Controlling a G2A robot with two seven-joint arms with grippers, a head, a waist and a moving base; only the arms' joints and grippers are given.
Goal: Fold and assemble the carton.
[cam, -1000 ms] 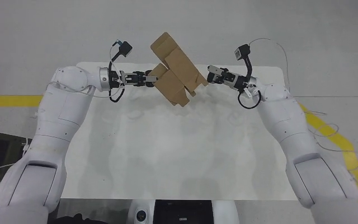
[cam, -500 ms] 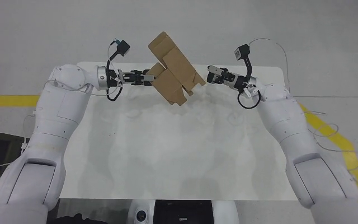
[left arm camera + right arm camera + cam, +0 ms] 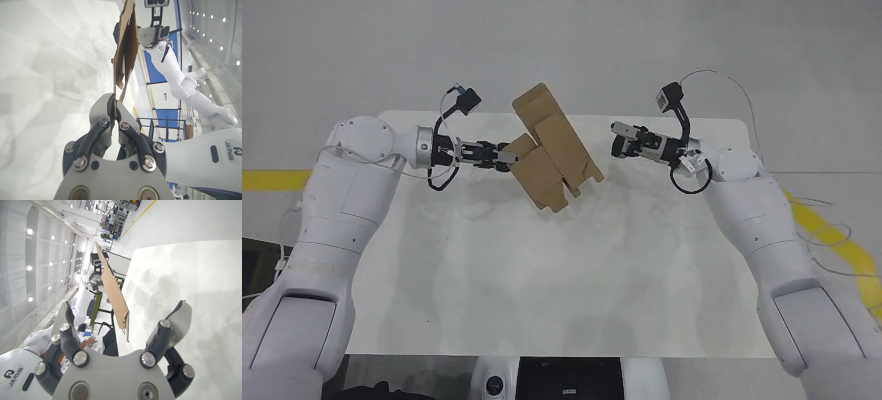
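You are pinching the carton (image 3: 554,140) with the left gripper (image 3: 115,107); the right gripper (image 3: 619,140) is hanging spread at its 3 o'clock, so be approaching the free flap squarely.

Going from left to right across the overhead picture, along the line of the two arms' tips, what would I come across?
left gripper, shut on the carton's edge → carton, held above the table → right gripper, open and apart from the carton
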